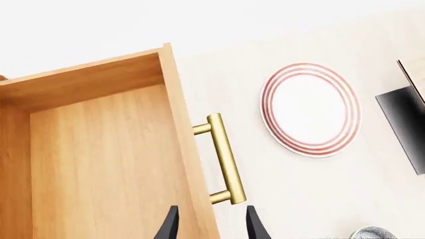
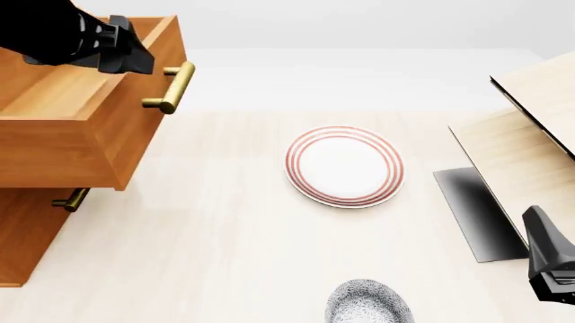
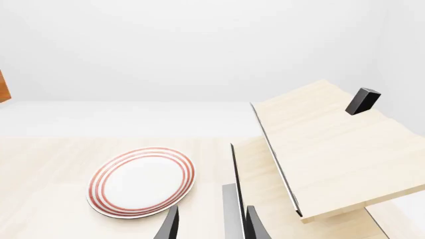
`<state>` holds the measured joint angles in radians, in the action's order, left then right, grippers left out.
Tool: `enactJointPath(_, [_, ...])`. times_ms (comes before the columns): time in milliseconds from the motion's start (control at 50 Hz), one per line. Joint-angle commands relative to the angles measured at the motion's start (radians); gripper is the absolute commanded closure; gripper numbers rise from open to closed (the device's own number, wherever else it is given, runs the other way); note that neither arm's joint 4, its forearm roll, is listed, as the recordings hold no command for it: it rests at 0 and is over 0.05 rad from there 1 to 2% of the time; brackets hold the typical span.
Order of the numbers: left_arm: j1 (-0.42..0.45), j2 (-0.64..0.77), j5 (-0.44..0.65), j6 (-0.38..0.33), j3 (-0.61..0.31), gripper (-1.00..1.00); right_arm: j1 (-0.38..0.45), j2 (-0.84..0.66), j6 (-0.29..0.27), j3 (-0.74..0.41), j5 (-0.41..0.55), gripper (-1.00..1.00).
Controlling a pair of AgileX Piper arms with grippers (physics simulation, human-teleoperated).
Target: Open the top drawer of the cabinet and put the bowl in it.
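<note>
Top drawer (image 2: 72, 128) of the cabinet (image 2: 27, 242) stands pulled far out, a deep wooden box that overhangs the lower drawer front and its brass handle (image 2: 69, 200). Its own bar handle (image 2: 171, 87) points toward the middle of the bench (image 2: 207, 249).

The left gripper (image 2: 134, 57) hangs high at the far left, above the front wall of the drawer and just beside the bar handle. In the left wrist view its two dark fingers (image 1: 167, 226) are spread apart, one over the drawer's front wall and one on the handle side, and they grip nothing.

The right gripper (image 2: 553, 259) waits low at the near right edge, close to a pale light-wood structure (image 2: 539, 134) that leans there. In its wrist view the fingers (image 3: 169, 224) are parted with empty air between them.

The bowl (image 2: 368, 303) sits on the bench at the near edge, speckled grey, only partly in the front view. It is well apart from the drawer and nearer to the right arm. Behind the bowl lies a flat plate (image 2: 344, 165) with red rings, in the middle of the bench. Bare surface lies between the plate and the cabinet, and also between the bowl and the plate.
</note>
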<state>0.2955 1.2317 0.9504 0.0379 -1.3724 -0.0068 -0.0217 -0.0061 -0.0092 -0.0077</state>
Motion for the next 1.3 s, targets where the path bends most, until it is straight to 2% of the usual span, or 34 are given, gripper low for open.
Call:
enactJointPath(20, [-0.02, -0.036, 0.026, -0.022, -0.014, -1.0, 0.001, 0.001, 0.002, 0.001, 0.0, -1.0])
enactJointPath(320, [0.005, -0.042, 0.063, -0.067, -0.073, -1.0, 0.001, 0.001, 0.002, 0.001, 0.0, -1.0])
enactJointPath(620, [0.116, -0.056, 0.095, -0.115, -0.126, -1.0, 0.001, 0.001, 0.001, 0.001, 0.0, -1.0])
enactJointPath(760, [0.143, -0.061, 0.118, -0.136, -0.151, -1.0, 0.001, 0.001, 0.001, 0.001, 0.0, -1.0])
enactJointPath(940, [0.184, -0.062, 0.085, -0.127, -0.098, -1.0, 0.001, 0.001, 0.002, 0.001, 0.0, -1.0])
enactJointPath(1020, [0.217, -0.061, 0.081, -0.114, -0.11, -1.0, 0.001, 0.001, 0.001, 0.001, 0.0, -1.0])
enactJointPath(1300, [0.269, -0.104, 0.034, -0.101, -0.014, -1.0, 0.001, 0.001, 0.002, 0.001, 0.0, -1.0])
